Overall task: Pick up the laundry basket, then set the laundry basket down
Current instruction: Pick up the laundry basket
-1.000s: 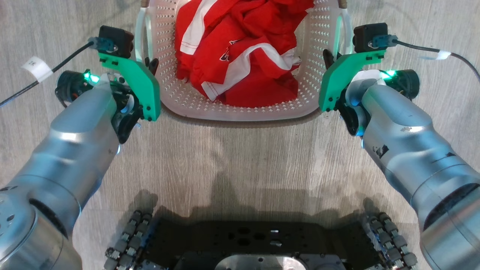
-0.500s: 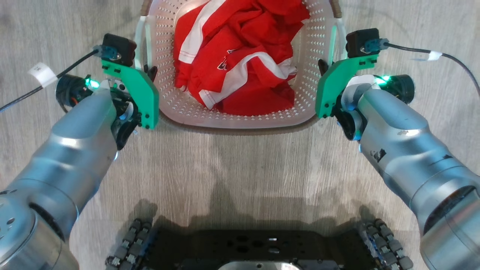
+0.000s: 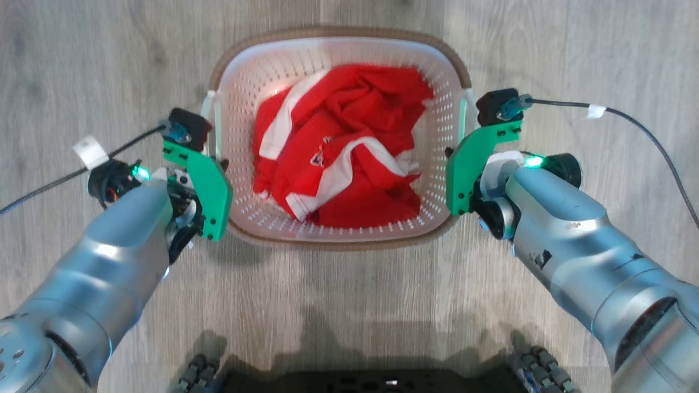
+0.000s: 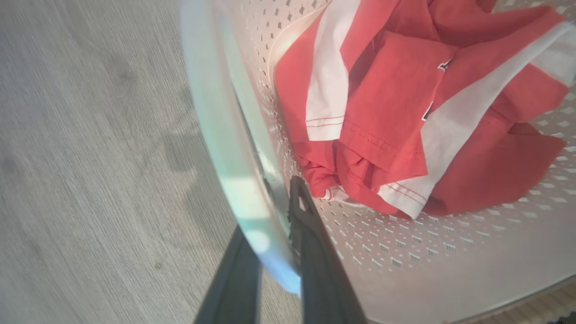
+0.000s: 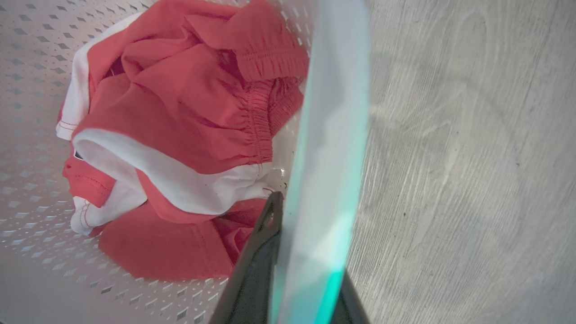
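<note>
The laundry basket (image 3: 235,109), white and perforated with a brown rim, sits in the middle of the head view with a crumpled red-and-white garment (image 3: 341,164) inside. My left gripper (image 3: 221,165) is shut on the basket's left side handle (image 3: 212,123). In the left wrist view its dark fingers (image 4: 310,243) clamp that pale handle (image 4: 225,135). My right gripper (image 3: 450,153) is shut on the right side handle (image 3: 464,117). There one finger (image 5: 256,261) presses the inner side of the handle (image 5: 333,112). A faint shadow lies on the floor under the basket's near left corner.
Grey wood-look floor (image 3: 349,305) surrounds the basket on all sides. My dark wheeled base (image 3: 382,379) shows at the bottom edge. Black cables (image 3: 639,128) trail outward from both wrist cameras.
The camera has shifted, so less of my base shows. The basket now looks smaller and sits fully in view, lower in the picture. Both grippers stay clamped on the handles.
</note>
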Tool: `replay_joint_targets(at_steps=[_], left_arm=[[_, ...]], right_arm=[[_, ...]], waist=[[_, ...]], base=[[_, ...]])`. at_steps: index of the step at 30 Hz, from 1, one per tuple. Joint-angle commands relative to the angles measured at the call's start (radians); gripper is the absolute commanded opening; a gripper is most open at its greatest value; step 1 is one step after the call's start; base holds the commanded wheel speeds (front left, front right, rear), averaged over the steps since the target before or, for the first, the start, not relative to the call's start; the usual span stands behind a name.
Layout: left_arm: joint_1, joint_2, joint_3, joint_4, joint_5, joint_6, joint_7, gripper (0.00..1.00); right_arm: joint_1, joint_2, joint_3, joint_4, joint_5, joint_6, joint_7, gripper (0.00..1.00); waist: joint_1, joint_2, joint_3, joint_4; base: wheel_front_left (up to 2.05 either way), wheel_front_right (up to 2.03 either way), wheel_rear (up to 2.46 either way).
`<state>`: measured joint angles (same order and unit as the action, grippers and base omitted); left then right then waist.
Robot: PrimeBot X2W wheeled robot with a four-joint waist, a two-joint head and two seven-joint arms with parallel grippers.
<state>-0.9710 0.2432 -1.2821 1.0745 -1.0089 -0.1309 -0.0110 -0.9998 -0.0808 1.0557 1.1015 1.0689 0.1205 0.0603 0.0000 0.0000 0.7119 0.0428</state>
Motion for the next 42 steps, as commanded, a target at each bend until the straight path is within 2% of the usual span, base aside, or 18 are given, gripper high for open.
replay_joint_targets(at_steps=[1,14,30,39,42], left_arm=[[0.008,0.038,0.002,-0.026,0.029,0.000,0.011,0.00],[0.107,0.105,0.002,-0.142,0.080,0.000,0.104,0.00],[0.219,0.157,0.002,-0.221,0.093,0.000,0.121,0.00],[0.286,0.207,0.002,-0.322,0.095,0.012,0.150,0.00],[0.323,0.242,0.002,-0.401,0.090,0.027,0.179,0.00]], right_arm=[[0.036,0.031,0.024,-0.050,0.005,0.010,0.018,0.00],[0.084,0.031,0.087,-0.100,0.041,0.010,0.126,0.00],[0.193,0.031,0.110,-0.148,0.055,0.010,0.131,0.00],[0.249,0.031,0.115,-0.187,0.043,0.010,0.146,0.00],[0.273,0.031,0.109,-0.200,0.030,0.010,0.151,0.00]], waist=[[0.0000,0.0000,-0.046,-0.010],[0.0000,0.0000,-0.218,-0.027],[0.0000,0.0000,-0.442,-0.016],[0.0000,0.0000,-0.539,-0.012],[0.0000,0.0000,-0.573,-0.014]], base=[[0.00,0.00,0.00],[0.00,0.00,0.00],[0.00,0.00,0.00],[0.00,0.00,0.00],[0.00,0.00,0.00]])
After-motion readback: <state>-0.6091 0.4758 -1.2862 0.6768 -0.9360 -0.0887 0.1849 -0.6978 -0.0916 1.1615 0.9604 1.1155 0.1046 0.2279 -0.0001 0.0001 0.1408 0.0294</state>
